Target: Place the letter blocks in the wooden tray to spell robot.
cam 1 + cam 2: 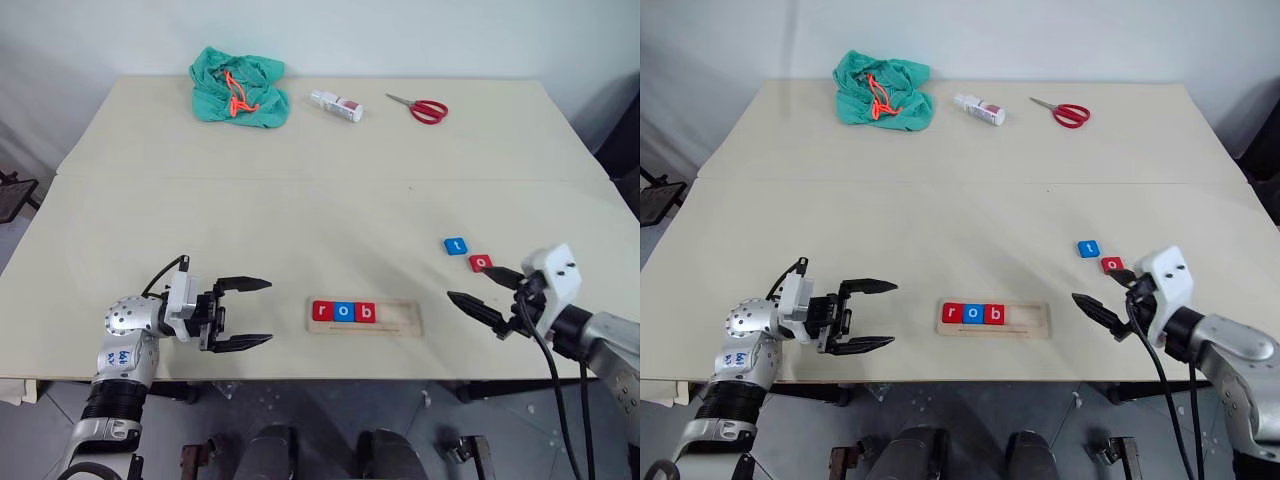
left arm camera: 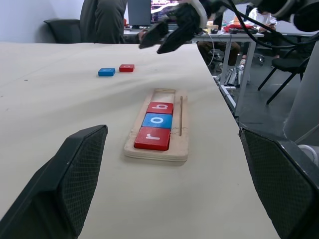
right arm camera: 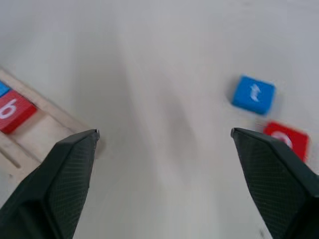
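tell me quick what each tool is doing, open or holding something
left tool: open, holding nothing, beside the wooden tray.
right tool: open, holding nothing, near the red o block.

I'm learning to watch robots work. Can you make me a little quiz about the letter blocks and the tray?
1. Which letters sit in the wooden tray now?
2. True or false: the blue t block and the red o block lie on the table, outside the tray.
3. Which gripper is nearer those two loose blocks: A, the left gripper, or B, the right gripper?

Key:
1. r, o, b: the red r block, blue o block, red b block.
2. True.
3. B.
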You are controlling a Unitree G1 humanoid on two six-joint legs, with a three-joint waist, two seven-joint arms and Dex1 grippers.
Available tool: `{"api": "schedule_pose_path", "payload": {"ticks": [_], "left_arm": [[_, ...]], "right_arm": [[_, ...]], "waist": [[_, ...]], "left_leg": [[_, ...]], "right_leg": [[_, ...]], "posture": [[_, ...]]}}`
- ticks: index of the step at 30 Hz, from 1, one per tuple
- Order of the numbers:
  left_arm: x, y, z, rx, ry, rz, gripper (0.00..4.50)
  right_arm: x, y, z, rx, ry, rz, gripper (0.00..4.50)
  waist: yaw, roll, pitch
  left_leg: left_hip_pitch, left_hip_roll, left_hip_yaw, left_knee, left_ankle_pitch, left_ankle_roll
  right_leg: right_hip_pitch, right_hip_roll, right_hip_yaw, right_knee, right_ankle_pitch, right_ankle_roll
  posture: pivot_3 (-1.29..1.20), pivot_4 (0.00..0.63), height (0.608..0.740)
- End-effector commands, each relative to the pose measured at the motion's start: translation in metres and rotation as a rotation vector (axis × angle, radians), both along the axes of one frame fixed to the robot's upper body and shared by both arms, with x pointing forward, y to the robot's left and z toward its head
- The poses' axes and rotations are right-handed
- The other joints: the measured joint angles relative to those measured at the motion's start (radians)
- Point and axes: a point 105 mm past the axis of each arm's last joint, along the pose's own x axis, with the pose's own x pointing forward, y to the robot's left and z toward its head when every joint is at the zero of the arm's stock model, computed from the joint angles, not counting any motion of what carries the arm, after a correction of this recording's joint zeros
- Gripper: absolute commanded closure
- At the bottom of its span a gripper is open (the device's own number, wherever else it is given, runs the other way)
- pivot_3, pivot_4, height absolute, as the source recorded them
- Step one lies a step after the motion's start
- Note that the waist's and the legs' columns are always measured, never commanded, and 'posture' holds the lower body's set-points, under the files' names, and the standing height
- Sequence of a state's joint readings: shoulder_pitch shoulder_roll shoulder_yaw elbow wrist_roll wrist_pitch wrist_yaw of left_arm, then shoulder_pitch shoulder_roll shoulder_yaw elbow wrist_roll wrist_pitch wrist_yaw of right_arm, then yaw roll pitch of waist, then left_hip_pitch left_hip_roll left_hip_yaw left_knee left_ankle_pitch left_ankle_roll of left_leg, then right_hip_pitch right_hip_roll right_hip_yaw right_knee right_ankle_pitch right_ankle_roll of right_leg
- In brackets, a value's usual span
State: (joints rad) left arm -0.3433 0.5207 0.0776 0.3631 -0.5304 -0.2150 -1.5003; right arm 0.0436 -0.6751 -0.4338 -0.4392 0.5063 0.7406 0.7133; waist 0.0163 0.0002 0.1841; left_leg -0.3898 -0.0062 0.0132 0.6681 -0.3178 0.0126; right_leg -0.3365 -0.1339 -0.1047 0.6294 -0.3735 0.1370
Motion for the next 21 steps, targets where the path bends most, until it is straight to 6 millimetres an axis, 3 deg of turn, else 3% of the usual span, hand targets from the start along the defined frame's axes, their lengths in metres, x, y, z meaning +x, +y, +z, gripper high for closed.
{"api": "schedule_pose_path", "payload": {"ticks": [1, 7, 21], "left_arm": [[-0.002, 0.002, 0.003, 0.014, -0.028, -0.038, 0.0], [0.0, 0.001, 0.004, 0.017, -0.032, -0.044, 0.0], [0.0, 0.003, 0.006, 0.027, -0.038, -0.048, 0.0]], "right_arm": [[-0.009, -0.016, 0.002, -0.007, -0.048, -0.095, 0.03], [-0.015, -0.034, -0.011, -0.004, -0.054, -0.199, 0.03], [-0.013, -0.038, -0.014, -0.001, -0.056, -0.223, 0.03]], "waist": [[0.004, 0.0, 0.0], [0.005, 0.0, 0.0], [0.006, 0.0, 0.0]], "left_leg": [[0.0, 0.0, 0.0, 0.0, 0.0, 0.0], [0.001, 0.0, 0.001, 0.0, 0.0, 0.0], [0.001, 0.0, 0.002, 0.0, 0.0, 0.0]], "right_leg": [[0.0, 0.0, 0.0, 0.0, 0.0, 0.0], [0.0, 0.0, 0.001, 0.0, 0.0, 0.0], [0.0, 0.0, 0.001, 0.0, 0.0, 0.0]], "posture": [[0.0, 0.15, 0.74], [0.0, 0.15, 0.74], [0.0, 0.15, 0.74]]}}
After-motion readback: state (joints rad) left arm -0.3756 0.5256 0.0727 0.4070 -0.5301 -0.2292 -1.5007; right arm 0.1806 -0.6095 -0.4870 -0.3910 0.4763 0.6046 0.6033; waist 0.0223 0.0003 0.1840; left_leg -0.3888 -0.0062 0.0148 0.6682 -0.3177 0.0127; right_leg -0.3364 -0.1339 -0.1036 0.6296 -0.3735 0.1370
